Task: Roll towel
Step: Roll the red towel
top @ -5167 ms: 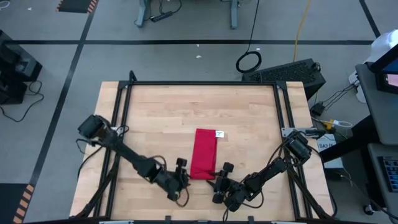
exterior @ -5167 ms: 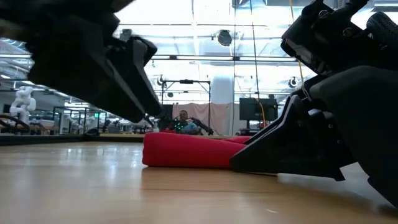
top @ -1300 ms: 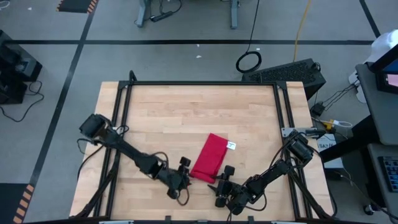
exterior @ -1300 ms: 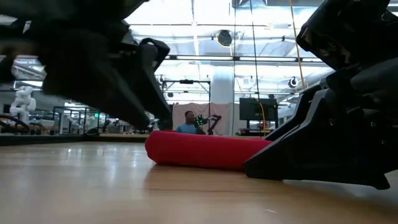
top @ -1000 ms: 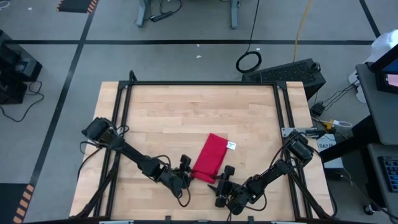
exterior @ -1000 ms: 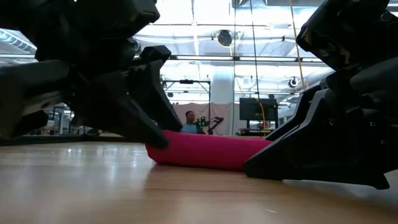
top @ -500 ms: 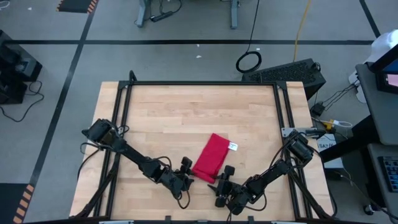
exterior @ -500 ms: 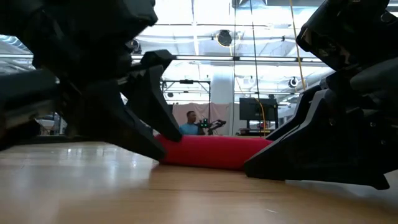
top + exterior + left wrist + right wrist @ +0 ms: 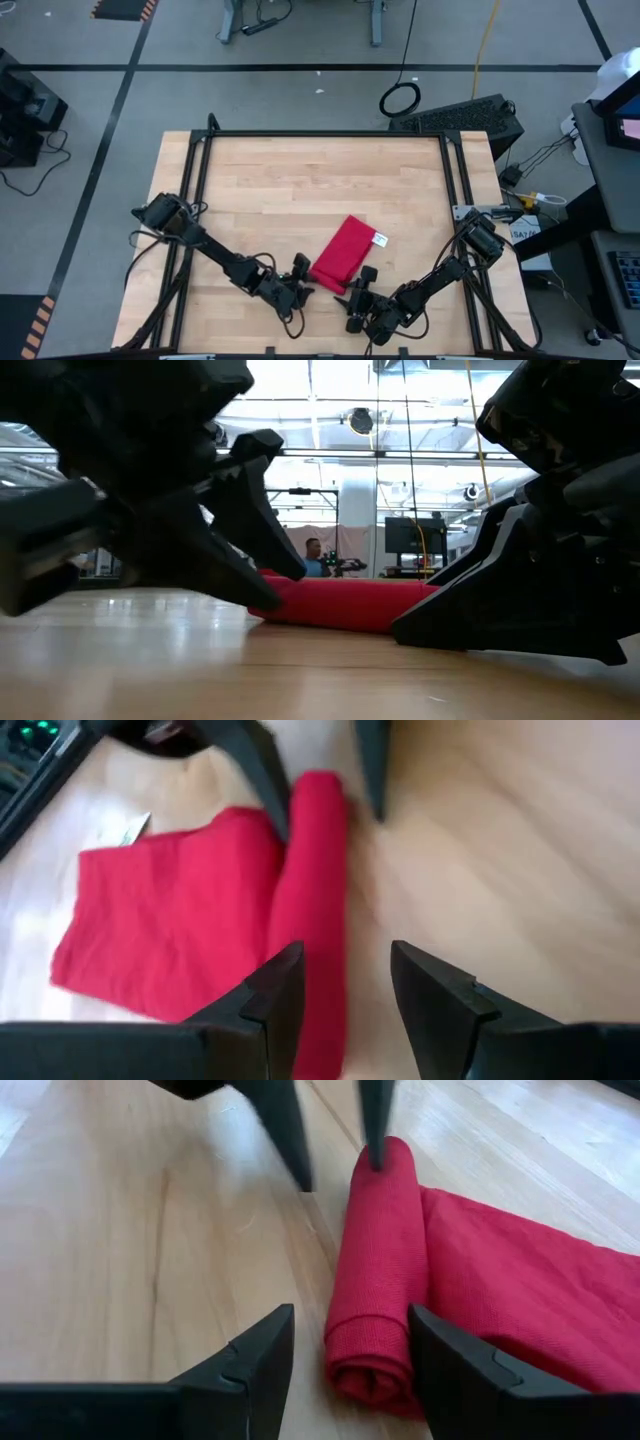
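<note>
Red towel (image 9: pixel 344 252) near front of surface (image 9: pixel 300 180), near end rolled; left tool (image 9: pixel 303 281) and right tool (image 9: pixel 352 290) released, straddling opposite roll ends, probably to push it evenly onward.

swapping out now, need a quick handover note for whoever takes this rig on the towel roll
Left gripper: open, low at the near end of the towel, one finger against the roll's end.
Right gripper: open, at the roll's other end, holding nothing.
Towel: lying diagonally near the table's front, white tag at the far edge.
Done: a short roll started at the near edge.
Left: most of the cloth is still flat; keep rolling toward the tag.
</note>
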Robot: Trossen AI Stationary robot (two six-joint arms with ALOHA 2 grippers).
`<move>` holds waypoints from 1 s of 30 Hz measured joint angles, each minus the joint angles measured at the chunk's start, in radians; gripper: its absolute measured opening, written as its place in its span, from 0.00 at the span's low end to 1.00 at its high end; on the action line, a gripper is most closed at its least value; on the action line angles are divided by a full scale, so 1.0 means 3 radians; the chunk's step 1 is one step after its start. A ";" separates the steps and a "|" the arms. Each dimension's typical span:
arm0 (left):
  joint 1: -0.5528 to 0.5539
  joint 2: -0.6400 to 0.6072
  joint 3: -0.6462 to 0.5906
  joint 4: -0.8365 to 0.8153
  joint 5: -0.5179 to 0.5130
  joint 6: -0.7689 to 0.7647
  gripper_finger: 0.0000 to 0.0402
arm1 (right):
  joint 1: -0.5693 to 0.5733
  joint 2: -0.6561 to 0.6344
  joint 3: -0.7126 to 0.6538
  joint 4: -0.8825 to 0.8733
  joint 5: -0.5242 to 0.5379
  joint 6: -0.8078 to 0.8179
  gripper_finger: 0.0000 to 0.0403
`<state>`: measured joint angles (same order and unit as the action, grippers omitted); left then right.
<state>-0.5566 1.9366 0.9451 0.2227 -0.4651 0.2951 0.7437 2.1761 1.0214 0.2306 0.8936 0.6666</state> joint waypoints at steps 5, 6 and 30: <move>0.0091 0.0000 0.0000 -0.0001 -0.0027 0.0002 0.39 | 0.0000 0.0000 0.0000 0.0000 -0.0001 0.0000 0.45; 0.0108 0.0000 0.0000 -0.0006 -0.0018 0.0003 0.39 | 0.0000 0.0000 0.0000 0.0000 -0.0001 0.0000 0.45; 0.0364 0.0026 0.0010 -0.0203 0.0724 -0.0476 0.18 | 0.0004 -0.0036 -0.0001 -0.0021 -0.0038 -0.0067 0.45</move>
<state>-0.4474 1.9443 0.9480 0.1617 -0.2480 0.1521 0.7448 2.1652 1.0210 0.2243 0.8822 0.6467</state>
